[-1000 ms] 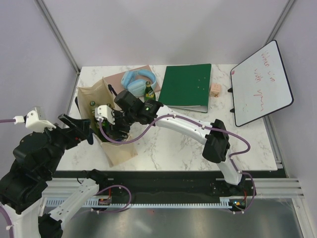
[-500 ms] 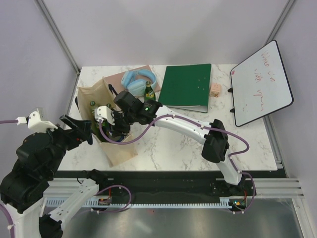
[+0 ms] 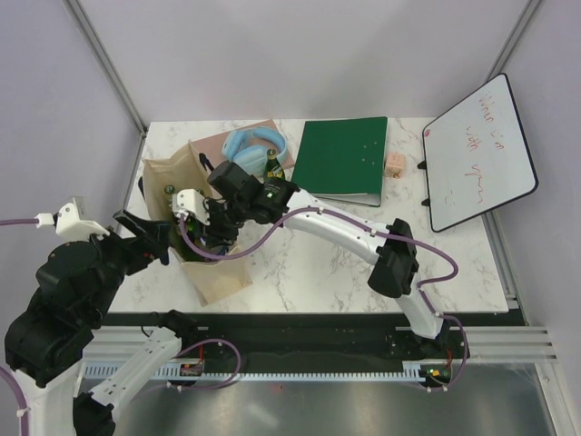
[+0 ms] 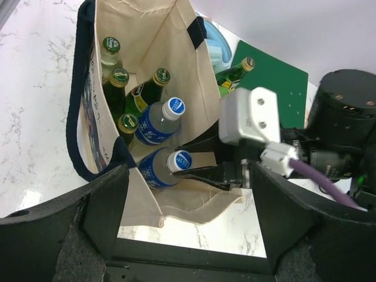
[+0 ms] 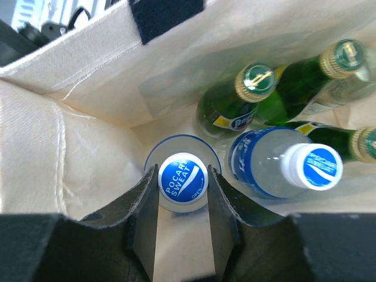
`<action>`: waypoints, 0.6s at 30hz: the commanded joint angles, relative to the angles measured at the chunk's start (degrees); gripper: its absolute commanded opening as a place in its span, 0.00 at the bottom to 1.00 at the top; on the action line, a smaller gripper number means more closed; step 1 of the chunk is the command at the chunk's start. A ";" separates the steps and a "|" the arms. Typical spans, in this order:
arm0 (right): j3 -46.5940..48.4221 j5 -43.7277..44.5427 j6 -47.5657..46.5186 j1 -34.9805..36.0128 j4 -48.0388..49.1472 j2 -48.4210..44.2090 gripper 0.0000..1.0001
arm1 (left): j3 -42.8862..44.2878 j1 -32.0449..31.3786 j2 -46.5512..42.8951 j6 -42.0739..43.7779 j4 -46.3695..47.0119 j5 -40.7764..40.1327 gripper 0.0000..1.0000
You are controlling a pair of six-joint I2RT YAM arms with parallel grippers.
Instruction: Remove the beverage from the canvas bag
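The beige canvas bag [image 3: 218, 277] with navy handles stands open at the table's left, and its inner wall shows in the left wrist view [image 4: 170, 47]. Inside are two blue-capped Pocari Sweat bottles and several green bottles [image 5: 235, 103]. My right gripper [image 5: 183, 176] reaches down into the bag. Its fingers press both sides of the cap of the nearer Pocari Sweat bottle [image 5: 183, 202], which also shows in the left wrist view [image 4: 154, 170]. The second Pocari bottle [image 5: 282, 164] lies beside it. My left gripper [image 4: 188, 235] is open and empty, just outside the bag's near edge.
A green bottle [image 3: 273, 168] stands outside the bag by light blue headphones [image 3: 252, 145] on a brown board. A green binder [image 3: 343, 159], a small wooden block [image 3: 395, 164] and a tilted whiteboard [image 3: 479, 154] sit further right.
My left arm has barely moved. My right gripper has stayed inside the bag at the bottle cap, moving only a little.
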 commanded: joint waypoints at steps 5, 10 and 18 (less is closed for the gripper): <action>9.00 -4.71 7.18 -3.04 8.84 -6.36 0.00 | -0.65 0.01 -1.02 -1.60 1.66 1.91 0.91; 7.68 -6.04 11.74 -4.45 13.93 -11.01 0.00 | -0.74 0.01 -2.08 -0.73 3.42 2.70 0.90; 16.46 -8.14 19.22 -8.93 17.37 -13.40 0.00 | -1.61 0.01 -2.08 1.03 6.50 4.54 0.89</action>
